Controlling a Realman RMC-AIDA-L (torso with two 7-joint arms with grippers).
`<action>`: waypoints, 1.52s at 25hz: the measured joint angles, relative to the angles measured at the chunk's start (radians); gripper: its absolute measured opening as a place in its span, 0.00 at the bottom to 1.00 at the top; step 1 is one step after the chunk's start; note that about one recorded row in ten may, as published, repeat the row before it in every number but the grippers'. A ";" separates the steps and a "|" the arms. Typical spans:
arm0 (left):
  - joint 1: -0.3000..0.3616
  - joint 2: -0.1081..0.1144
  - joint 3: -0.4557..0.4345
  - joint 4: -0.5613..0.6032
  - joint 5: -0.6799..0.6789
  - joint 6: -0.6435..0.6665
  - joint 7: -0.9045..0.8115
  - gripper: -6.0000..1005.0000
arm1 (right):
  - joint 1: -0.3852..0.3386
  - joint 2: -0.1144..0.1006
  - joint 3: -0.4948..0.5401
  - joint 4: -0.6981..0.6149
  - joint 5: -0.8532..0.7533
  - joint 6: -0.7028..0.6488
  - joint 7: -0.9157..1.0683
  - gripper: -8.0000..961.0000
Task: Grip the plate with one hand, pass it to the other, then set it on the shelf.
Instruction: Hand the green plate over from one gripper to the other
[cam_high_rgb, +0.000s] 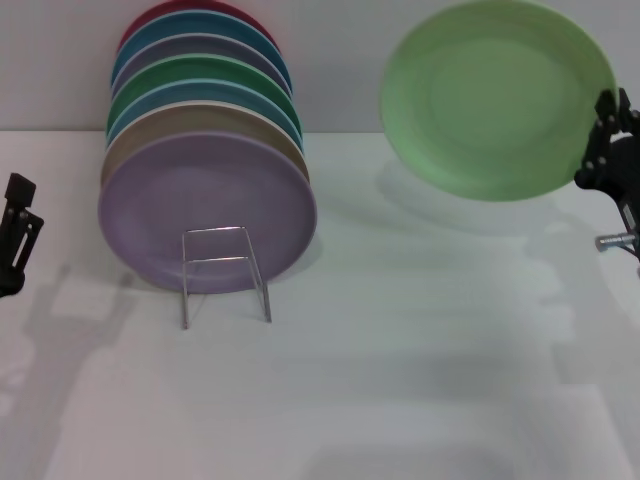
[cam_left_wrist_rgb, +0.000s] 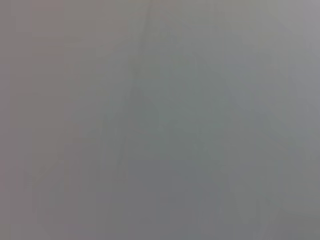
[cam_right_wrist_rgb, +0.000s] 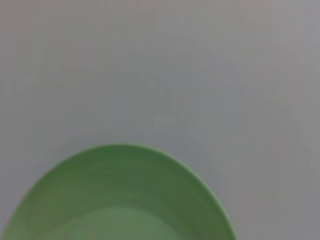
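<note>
The pale green plate (cam_high_rgb: 498, 98) hangs in the air at the upper right of the head view, tilted with its face toward me. My right gripper (cam_high_rgb: 603, 140) is shut on its right rim. The right wrist view shows the plate (cam_right_wrist_rgb: 120, 200) close up against the pale surface. The shelf (cam_high_rgb: 226, 274), a thin clear wire rack, stands on the white table left of centre, well apart from the held plate. My left gripper (cam_high_rgb: 18, 235) is raised at the far left edge, away from both. The left wrist view shows only a blank grey surface.
Several plates lean in a row at the back of the rack, with a lavender plate (cam_high_rgb: 207, 212) in front and a dark green plate (cam_high_rgb: 205, 72) among those behind. The white table (cam_high_rgb: 420, 330) spreads right of and in front of the rack.
</note>
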 joint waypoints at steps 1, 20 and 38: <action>0.007 0.000 0.019 0.000 0.000 0.019 0.000 0.73 | 0.003 0.000 -0.006 -0.025 0.000 -0.019 0.015 0.03; 0.011 -0.004 0.317 -0.012 -0.001 0.060 -0.030 0.72 | -0.072 0.007 -0.344 -0.189 0.000 -0.421 0.054 0.03; -0.027 -0.005 0.440 -0.064 0.002 -0.032 0.172 0.72 | -0.065 0.006 -0.541 -0.178 0.099 -0.428 -0.008 0.03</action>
